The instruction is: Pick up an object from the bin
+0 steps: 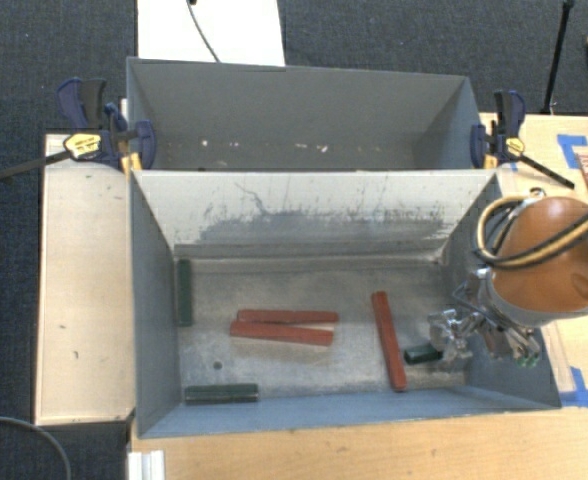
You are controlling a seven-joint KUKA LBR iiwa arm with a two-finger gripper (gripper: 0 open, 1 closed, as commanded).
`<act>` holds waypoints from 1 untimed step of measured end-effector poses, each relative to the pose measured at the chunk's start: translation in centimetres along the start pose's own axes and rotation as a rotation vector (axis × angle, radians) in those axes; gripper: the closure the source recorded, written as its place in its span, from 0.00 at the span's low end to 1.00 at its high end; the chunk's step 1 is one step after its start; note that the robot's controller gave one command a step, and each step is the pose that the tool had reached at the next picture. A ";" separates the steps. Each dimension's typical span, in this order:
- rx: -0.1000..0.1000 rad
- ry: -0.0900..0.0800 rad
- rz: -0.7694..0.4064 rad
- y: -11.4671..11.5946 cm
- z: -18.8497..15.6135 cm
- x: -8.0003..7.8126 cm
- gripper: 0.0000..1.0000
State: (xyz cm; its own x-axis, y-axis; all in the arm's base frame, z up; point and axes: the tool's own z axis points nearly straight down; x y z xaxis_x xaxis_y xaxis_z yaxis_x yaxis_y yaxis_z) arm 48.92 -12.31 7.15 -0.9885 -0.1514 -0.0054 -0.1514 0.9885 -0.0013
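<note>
Presently the tool [442,346] sits low in the bin's [156,318] near right corner, beside a dark green piece [421,355]. Its grip cannot be told; nothing is lifted.

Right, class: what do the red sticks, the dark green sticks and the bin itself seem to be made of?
Red sticks: probably painted wood or plastic, matt; even colour, straight edges, no gleam. Dark green sticks: seemingly the same, dull and rigid. Bin: grey sheet metal, bare; flat folded walls with pale scratches.
</note>
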 end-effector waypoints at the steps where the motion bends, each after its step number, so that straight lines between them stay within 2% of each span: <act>1: 0.002 -0.004 0.001 -0.1 -7.1 -0.3 1.00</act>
